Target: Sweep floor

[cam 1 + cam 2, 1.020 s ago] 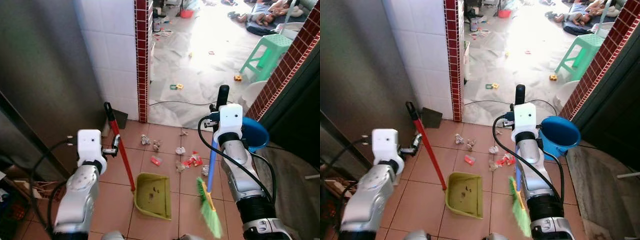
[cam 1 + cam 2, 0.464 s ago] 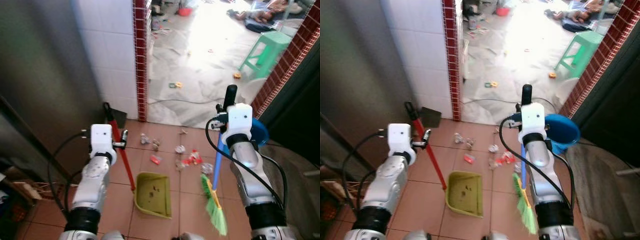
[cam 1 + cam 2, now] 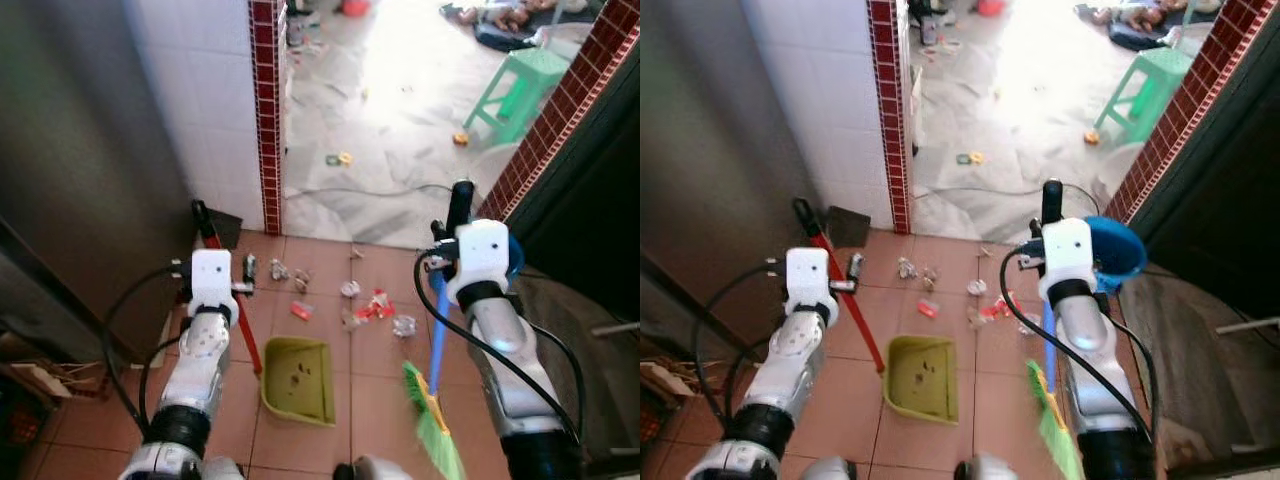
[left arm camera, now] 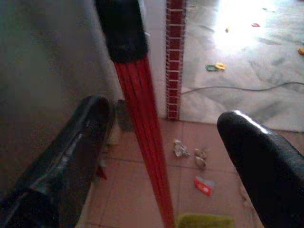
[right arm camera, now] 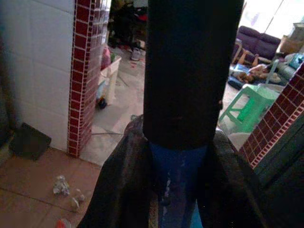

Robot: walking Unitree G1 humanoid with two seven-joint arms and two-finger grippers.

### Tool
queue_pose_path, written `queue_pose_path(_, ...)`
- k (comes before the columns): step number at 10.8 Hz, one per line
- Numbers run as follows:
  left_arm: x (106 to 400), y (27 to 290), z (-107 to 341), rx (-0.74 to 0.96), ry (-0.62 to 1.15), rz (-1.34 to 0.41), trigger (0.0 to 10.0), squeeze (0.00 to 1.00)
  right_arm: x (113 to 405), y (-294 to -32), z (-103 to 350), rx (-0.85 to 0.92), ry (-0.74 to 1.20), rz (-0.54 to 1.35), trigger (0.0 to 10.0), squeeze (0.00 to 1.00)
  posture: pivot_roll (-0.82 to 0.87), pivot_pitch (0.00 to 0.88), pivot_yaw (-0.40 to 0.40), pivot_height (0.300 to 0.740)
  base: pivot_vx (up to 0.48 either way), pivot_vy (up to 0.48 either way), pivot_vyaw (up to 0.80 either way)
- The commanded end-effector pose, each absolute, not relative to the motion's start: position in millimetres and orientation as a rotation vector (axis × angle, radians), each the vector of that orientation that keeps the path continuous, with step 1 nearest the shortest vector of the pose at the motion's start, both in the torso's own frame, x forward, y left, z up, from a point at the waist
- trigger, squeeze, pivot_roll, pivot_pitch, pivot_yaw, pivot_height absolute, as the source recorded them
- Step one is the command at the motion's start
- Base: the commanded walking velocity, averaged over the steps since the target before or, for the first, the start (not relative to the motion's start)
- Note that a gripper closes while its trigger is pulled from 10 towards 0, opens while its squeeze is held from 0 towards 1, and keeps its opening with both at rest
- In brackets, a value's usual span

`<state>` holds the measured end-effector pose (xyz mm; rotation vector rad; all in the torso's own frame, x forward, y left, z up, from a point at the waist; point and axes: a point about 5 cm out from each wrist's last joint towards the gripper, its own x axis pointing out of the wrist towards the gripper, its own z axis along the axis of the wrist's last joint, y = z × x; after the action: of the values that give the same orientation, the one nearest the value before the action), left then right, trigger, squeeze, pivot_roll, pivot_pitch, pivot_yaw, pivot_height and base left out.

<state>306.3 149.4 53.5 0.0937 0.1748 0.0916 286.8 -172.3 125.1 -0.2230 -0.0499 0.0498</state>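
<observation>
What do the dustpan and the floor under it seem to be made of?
The dustpan looks like matte yellow-green plastic: one moulded piece in an even colour. The floor looks like reddish ceramic or terracotta tile, with dark grout lines between square pieces.

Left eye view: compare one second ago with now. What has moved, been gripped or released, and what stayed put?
The left arm swung inward from the robot's left. The left gripper stays open astride the red handle of the yellow-green dustpan. The right gripper stays shut on the blue-handled green broom. Dustpan and scattered litter lie unmoved; the overall shift is camera motion.
</observation>
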Motion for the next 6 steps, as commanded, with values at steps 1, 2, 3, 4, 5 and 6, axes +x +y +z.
queue_pose_path(1,311,154,60,0.110,0.139,0.119,10.0,0.00,286,-174,137,-0.235,-0.089,0.048,10.0,0.00,-0.13,0.109,-0.054,0.740,0.000,0.000,0.00)
queue_pose_path(2,312,156,62,0.110,0.114,0.128,10.0,0.00,285,-174,136,-0.232,-0.082,0.048,10.0,0.00,-0.13,0.109,-0.053,0.740,0.000,0.000,0.00)
queue_pose_path(3,315,158,62,0.108,0.100,0.141,10.0,0.00,285,-170,137,-0.220,-0.079,0.054,10.0,0.00,-0.13,0.115,-0.050,0.740,0.000,0.000,0.00)
queue_pose_path(4,317,157,66,0.116,0.091,0.150,10.0,0.00,285,-169,137,-0.219,-0.081,0.062,10.0,0.00,-0.12,0.110,-0.047,0.740,0.000,0.000,0.00)
queue_pose_path(5,317,155,70,0.096,0.072,0.150,10.0,0.00,287,-169,136,-0.221,-0.076,0.063,10.0,0.00,-0.10,0.099,-0.044,0.740,0.000,0.000,0.00)
queue_pose_path(6,311,157,71,0.094,0.071,0.166,10.0,0.00,291,-167,135,-0.215,-0.082,0.064,10.0,0.00,-0.08,0.079,-0.039,0.740,0.000,0.000,0.00)
